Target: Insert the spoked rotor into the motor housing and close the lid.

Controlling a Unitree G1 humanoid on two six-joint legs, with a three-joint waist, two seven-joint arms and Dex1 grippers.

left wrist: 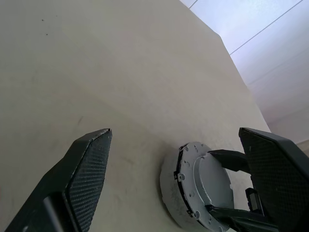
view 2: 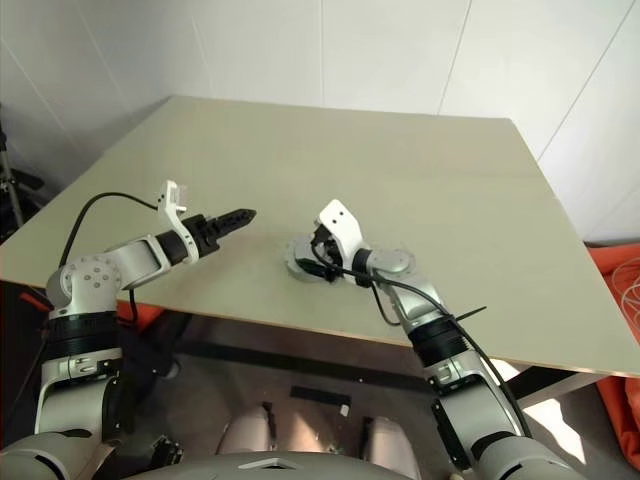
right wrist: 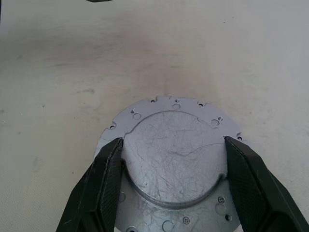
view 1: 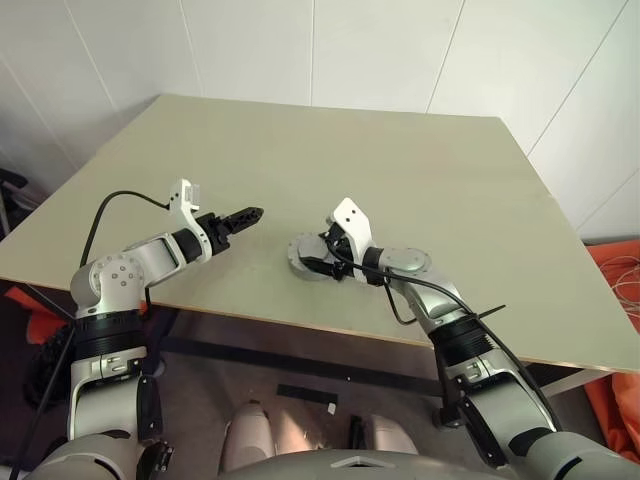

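A round grey motor housing [left wrist: 168,189] stands on the table near its front edge. The lid [right wrist: 174,159] lies on top of it, plain scratched face up, with a holed rim around a raised centre. My right gripper [right wrist: 174,145] is shut on the lid, one finger against each side of the raised centre. It reaches the lid from the right [view 1: 318,255]. My left gripper [view 1: 250,213] hovers open a little to the left of the housing, above the table, with nothing between its fingers [left wrist: 91,159]. The spoked rotor is out of view.
The beige table [view 1: 420,170] stretches away behind and to both sides of the housing. Its front edge [view 1: 330,328] runs close below the housing. Orange material [view 1: 622,300] lies beyond the table's right edge. White walls stand behind.
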